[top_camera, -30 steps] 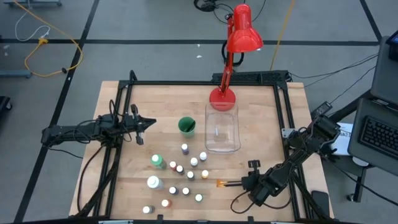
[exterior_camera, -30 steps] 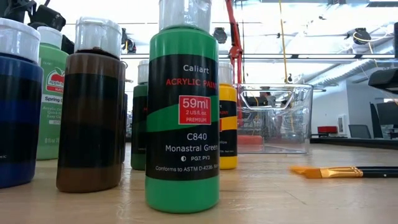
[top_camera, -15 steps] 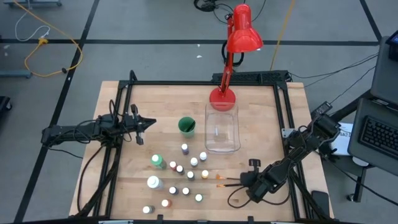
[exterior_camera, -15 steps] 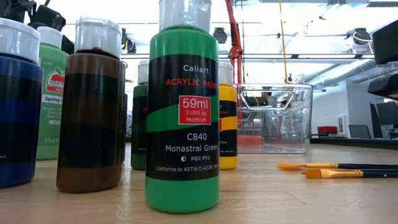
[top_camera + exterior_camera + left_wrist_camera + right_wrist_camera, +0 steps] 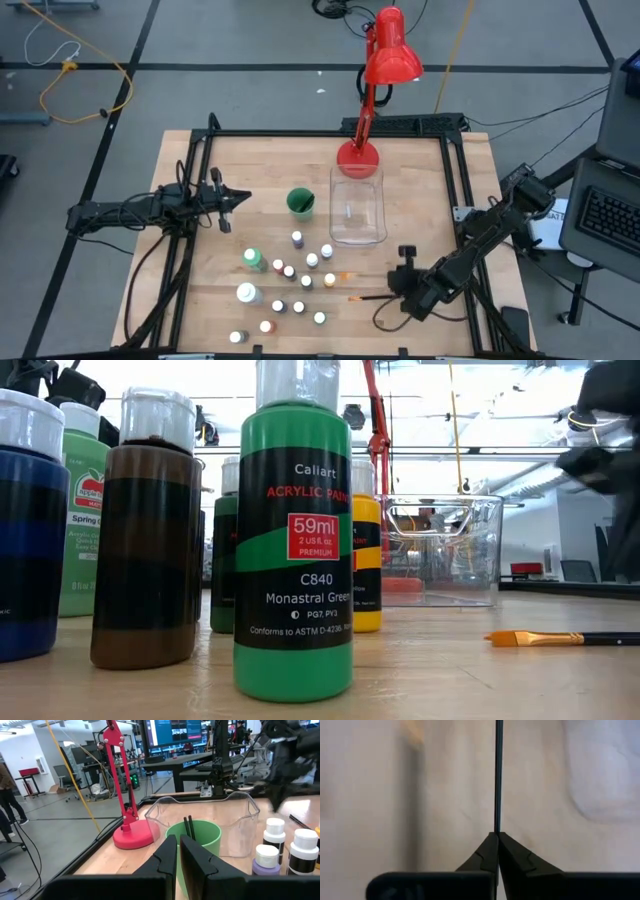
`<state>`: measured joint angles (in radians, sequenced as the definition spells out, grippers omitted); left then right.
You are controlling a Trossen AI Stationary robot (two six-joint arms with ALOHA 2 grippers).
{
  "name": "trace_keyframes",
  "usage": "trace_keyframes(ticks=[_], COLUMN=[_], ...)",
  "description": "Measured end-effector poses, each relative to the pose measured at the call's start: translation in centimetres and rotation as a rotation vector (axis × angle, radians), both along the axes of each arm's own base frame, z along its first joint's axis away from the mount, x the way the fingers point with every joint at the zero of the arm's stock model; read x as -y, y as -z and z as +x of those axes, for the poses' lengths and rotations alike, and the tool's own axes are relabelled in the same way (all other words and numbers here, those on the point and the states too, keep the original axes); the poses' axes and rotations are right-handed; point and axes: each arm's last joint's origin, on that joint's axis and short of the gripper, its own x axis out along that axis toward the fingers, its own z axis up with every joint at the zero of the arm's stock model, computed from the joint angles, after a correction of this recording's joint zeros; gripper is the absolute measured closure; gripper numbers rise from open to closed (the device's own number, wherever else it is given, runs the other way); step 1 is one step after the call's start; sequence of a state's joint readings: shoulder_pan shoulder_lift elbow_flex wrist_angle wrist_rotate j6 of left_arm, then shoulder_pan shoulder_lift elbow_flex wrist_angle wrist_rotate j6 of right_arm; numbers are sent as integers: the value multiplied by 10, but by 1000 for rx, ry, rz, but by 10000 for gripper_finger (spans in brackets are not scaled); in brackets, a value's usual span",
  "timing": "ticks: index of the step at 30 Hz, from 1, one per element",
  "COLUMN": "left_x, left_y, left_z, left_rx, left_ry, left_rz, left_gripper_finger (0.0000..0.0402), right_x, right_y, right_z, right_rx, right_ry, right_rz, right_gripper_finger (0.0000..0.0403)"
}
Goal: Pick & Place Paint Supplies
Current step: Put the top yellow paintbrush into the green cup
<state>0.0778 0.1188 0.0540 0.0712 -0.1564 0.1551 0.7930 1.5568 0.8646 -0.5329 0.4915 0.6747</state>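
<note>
My right gripper (image 5: 400, 283) is working at the near right of the table (image 5: 200, 290), its fingers clamping the dark handle of one brush (image 5: 498, 780), which is running straight out ahead of the fingertips. A second brush (image 5: 560, 639) is lying flat on the wood just beside it. My left gripper (image 5: 238, 199) is waiting with fingers together at the left, near the green cup (image 5: 300, 202).

bottles: about a dozen small white-capped paint bottles (image 5: 300, 281) stand upright, clustered near the worktop's front edge, left of centre
larger bottles: two (image 5: 252, 259), on the cluster's left side
lying brush: thin dark handle, orange tip (image 5: 362, 297), flat right of the cluster
held brush: handle (image 5: 498, 775) clamped in the right pincer (image 5: 497, 836), lifted
cup brushes: two dark handles (image 5: 189, 827) standing in the green cup
</note>
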Motion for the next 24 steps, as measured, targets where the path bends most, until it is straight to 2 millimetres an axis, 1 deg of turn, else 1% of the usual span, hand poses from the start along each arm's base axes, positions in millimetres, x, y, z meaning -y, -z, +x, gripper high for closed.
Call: trace_keyframes(ticks=[4,10,14,16,19,21,24], left_x=[0,0,0,0,0,0,0], left_y=[0,0,0,0,0,0,2], left_z=[0,0,0,0,0,0,0], left_rx=[-1,0,0,0,0,0,-11], left_ry=[0,0,0,0,0,0,0], left_rz=[0,-2,-3,-3,-3,-9,-24], left_gripper_finger=[376,376,376,376,376,376,376], right_x=[-1,-5,-9,-12,-18,-20,-20], right_y=[1,-3,-14,-24,-45,-61,-89], right_z=[-3,0,8,15,31,43,63], right_rx=[-3,74,172,216,316,388,506], right_ry=[-41,-61,-105,-147,-215,-245,-229], right_rz=[-33,-64,-162,-206,-286,-366,-504], right_gripper_finger=[402,402,402,402,402,402,402])
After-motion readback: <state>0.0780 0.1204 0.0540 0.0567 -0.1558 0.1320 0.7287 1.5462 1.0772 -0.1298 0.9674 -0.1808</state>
